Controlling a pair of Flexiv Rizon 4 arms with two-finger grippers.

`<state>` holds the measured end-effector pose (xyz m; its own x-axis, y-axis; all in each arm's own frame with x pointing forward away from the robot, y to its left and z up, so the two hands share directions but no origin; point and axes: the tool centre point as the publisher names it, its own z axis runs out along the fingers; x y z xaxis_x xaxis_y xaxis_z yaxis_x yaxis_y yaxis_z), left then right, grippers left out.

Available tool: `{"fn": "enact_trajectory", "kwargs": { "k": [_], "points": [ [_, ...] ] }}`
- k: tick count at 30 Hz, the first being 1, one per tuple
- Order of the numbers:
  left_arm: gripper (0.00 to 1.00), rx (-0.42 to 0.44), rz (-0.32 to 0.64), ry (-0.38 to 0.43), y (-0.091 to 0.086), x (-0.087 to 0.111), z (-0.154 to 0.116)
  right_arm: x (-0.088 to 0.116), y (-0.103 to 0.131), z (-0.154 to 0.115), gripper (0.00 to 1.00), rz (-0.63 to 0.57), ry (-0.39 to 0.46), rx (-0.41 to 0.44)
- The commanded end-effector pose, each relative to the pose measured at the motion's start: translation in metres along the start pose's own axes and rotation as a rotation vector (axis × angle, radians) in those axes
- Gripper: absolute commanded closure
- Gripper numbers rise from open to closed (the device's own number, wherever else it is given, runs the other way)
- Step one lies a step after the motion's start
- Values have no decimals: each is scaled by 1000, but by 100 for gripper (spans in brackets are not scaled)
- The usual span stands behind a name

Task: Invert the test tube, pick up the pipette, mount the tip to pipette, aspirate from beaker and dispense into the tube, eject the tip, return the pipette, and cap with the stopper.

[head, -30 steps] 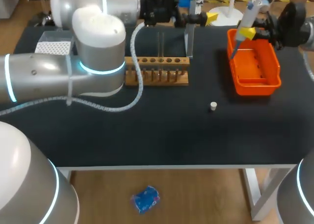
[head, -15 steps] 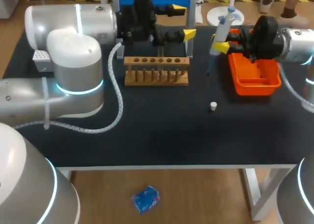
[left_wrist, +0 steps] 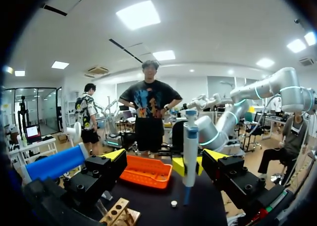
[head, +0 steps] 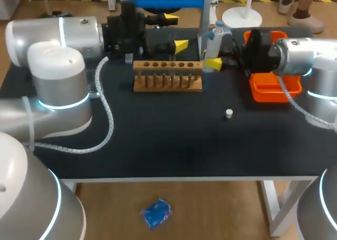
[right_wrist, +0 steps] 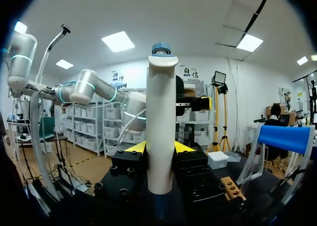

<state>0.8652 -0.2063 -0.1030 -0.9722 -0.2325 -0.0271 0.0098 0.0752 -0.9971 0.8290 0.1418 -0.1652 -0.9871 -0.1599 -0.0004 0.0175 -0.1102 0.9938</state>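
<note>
**Pipette carried off the tray, now beside the rack**

Over the last second the right arm has swung the pipette (head: pixel 213 37) away from above the orange tray (head: pixel 274 87) and in toward the middle. The left arm has drawn back from the table's centre toward its own side.

- Pipette: upright, just off the wooden rack's (head: pixel 167 74) right end, at about 2 o'clock from it. The tray lies at 3 o'clock from the rack.
- Right gripper (head: pixel 213 61): clamped on the pipette's body from both sides, below the head. The wrist view shows the white barrel (right_wrist: pixel 161 122) rising straight up between the yellow tips.
- Left gripper (head: pixel 175 32): fingers spread and holding nothing, at 12 o'clock over the rack.
- Stopper (head: pixel 228 113): lies alone on the table at 5 o'clock from the rack, well apart from both arms.
- Tip on the pipette: cannot tell.

Handling, as a judgement: the pipette looks light, stiff and smooth-sided, so it may twist in a loose grip. The mid-barrel hold seems right, leaving the plunger end and the lower shaft free.
</note>
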Motion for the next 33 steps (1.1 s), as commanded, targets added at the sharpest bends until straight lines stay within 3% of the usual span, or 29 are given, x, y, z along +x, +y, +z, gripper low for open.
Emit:
{"fn": "enact_trajectory", "kwargs": {
  "k": [1, 14, 21, 33],
  "points": [
    [0, 4, -3, -26, 3, 8, -7, -6, 2, 3, 100, 5, 17, 23],
    [0, 4, -3, -26, 3, 8, -7, -6, 2, 3, 100, 5, 17, 23],
    [0, 3, 2, 2, 6, 7, -4, -8, -11, 22, 100, 10, 44, 27],
    [0, 22, -14, 18, 15, 9, -1, -24, -2, 42, 100, -2, 91, 47]
  ]
}}
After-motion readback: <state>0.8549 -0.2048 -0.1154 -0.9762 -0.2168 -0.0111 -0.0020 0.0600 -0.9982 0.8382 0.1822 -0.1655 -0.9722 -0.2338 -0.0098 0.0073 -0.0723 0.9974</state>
